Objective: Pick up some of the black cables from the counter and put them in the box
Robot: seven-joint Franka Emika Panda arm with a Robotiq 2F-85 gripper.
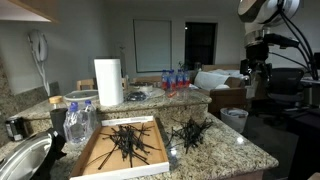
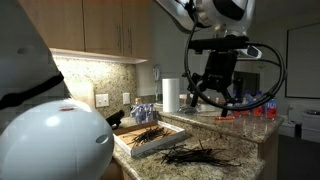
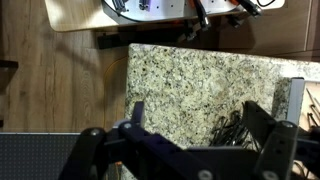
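Note:
A loose heap of black cables [image 1: 190, 133] lies on the speckled granite counter [image 1: 225, 150] beside the box; it also shows in the other exterior view [image 2: 196, 155]. The shallow cardboard box [image 1: 98, 158] holds more black cables [image 1: 126, 145] and also shows in an exterior view [image 2: 172, 136]. My gripper [image 2: 213, 96] hangs open and empty well above the counter heap. In the wrist view the open fingers [image 3: 200, 125] frame the counter, with the cables [image 3: 232, 128] close to the right finger.
A paper towel roll [image 1: 108, 82] stands behind the box; a plastic bottle [image 1: 78, 122] and a round metal bowl [image 1: 22, 160] stand left of the box. Small bottles [image 1: 175, 78] sit at the back. Beyond the counter's edge is wooden floor [image 3: 60, 90].

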